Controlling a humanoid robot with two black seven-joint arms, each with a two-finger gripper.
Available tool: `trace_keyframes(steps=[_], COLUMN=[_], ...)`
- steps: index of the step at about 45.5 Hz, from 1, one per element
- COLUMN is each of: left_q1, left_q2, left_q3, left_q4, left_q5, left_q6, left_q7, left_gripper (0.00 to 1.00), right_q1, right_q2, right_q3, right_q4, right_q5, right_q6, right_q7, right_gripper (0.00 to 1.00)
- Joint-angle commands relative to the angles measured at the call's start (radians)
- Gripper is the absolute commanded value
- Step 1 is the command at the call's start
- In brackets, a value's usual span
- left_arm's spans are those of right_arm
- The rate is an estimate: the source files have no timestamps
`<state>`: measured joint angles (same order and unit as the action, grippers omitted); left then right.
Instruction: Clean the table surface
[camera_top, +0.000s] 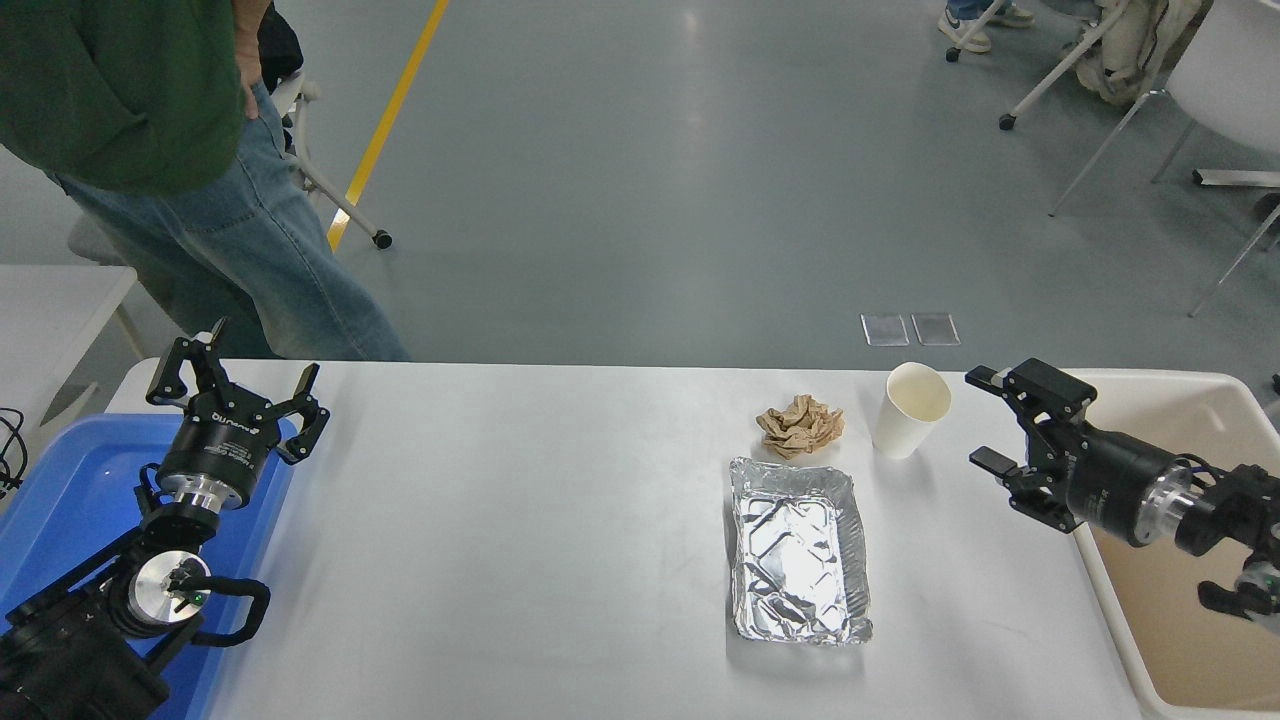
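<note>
The white table surface (520, 520) carries three loose items on its right half: a crumpled brown paper ball (800, 425), an upright white paper cup (910, 410) and a foil tray (798, 550) nearer to me. My right gripper (985, 418) is open, lying almost level and pointing left, well above and to the right of the cup and touching nothing. My left gripper (240, 375) is open too, parked over the far left of the table above a blue bin.
A blue bin (60, 500) sits under the left arm at the table's left end. A beige tub (1190, 560) stands off the right end. A person in a green top and jeans (200, 200) stands at the far left corner. Chairs stand beyond.
</note>
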<state>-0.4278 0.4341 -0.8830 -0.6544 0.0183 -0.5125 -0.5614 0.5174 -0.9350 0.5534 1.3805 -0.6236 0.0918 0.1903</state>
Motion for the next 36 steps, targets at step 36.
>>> trace_keyframes(steps=[36], left_q1=[0.0], left_q2=[0.0], left_q3=[-0.001], left_q4=[-0.001], left_q5=[-0.001], left_q6=[-0.001], left_q7=[0.0], left_gripper=[0.99], right_q1=[0.217], right_q2=[0.094], right_q3=[-0.257], right_q4=[-0.284], right_q5=[-0.515], right_q6=[-0.101], right_q7=[-0.005], right_gripper=[0.99])
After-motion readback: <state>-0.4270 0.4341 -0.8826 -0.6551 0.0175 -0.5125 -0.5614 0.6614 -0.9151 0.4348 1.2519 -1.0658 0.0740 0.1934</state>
